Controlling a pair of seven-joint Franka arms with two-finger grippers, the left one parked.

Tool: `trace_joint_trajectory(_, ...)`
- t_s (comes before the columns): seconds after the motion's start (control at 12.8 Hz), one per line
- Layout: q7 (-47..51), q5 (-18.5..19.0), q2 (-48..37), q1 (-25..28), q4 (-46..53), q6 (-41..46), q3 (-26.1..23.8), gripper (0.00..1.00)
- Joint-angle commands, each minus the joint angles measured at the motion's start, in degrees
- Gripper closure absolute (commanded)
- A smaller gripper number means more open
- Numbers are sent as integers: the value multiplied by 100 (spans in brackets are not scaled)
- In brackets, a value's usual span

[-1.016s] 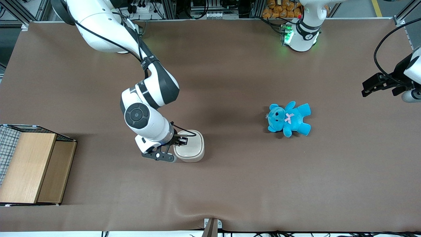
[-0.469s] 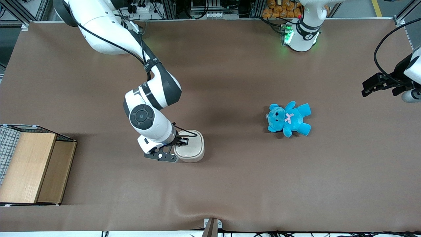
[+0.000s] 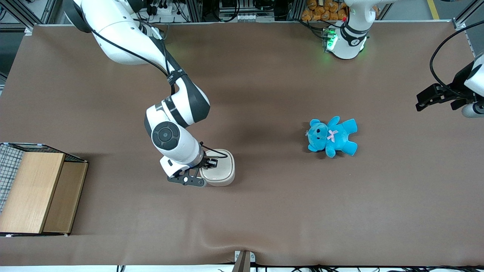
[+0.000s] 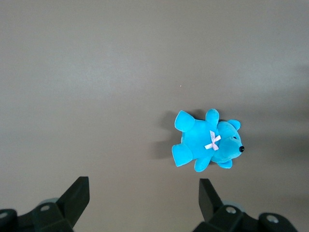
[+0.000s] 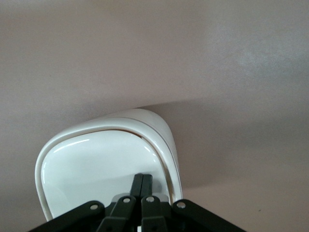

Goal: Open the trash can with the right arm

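White jointed right arm, dark grey bands, round dark joint cap, black cable, black claw

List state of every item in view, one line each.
Small cream-white rounded-square plastic trash can: upright, lid looks flat, not visibly tipped open.
Right arm's black two-finger claw: fingers shut together, tips on the lid.
Blue plush teddy bear: lying on the table, untouched.
Wooden box with wire mesh: standing at the table edge.
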State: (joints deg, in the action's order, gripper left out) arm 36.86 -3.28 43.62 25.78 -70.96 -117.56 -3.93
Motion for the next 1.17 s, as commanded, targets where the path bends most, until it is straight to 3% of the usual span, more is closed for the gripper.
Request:
trace_joint_trajectory(0.0,85,169,58,146,-66,-248,59,100)
trace_joint_trajectory(0.31,33,222,102,156,-235,-532,59,100)
trace_joint_trajectory(0.62,50,109,59,33,178,329,59,100)
trace_joint_trajectory(0.86,76,-408,32,-81,493,837,32,100)
trace_joint_trajectory(1.09,462,-498,50,-82,750,1235,6,100)
